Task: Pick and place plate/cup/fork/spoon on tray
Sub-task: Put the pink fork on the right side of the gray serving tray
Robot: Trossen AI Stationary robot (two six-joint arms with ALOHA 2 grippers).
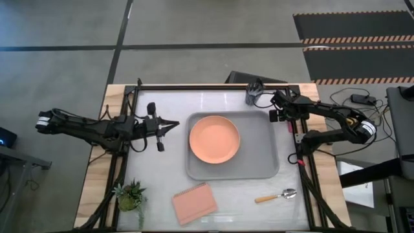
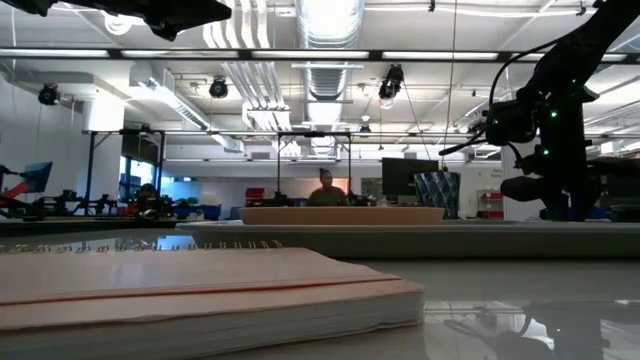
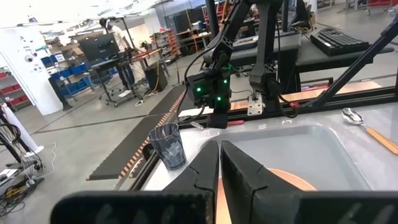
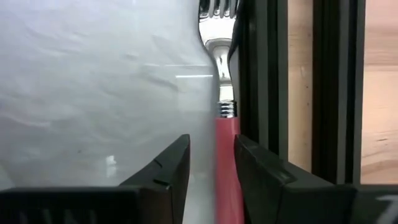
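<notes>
The salmon-orange plate lies in the light-grey tray at the table's middle. The dark cup stands upright on the table past the tray's far right corner. The orange-handled spoon lies on the table near the tray's near right corner. The fork lies flat along the right frame rail, tines pointing away from my right gripper. My right gripper is open over the fork, one finger on each side of the red-pink handle. My left gripper is shut and empty, left of the tray. My right gripper's fingers stand on either side of the fork's red-pink handle, lying along it. One finger's edge meets the handle in the right wrist view, but I cannot tell whether it touches. The fork lies on the table.
A salmon-pink notebook and a small potted plant sit near the table's near edge. A black frame rail runs right beside the fork. People show in the room beyond the table.
</notes>
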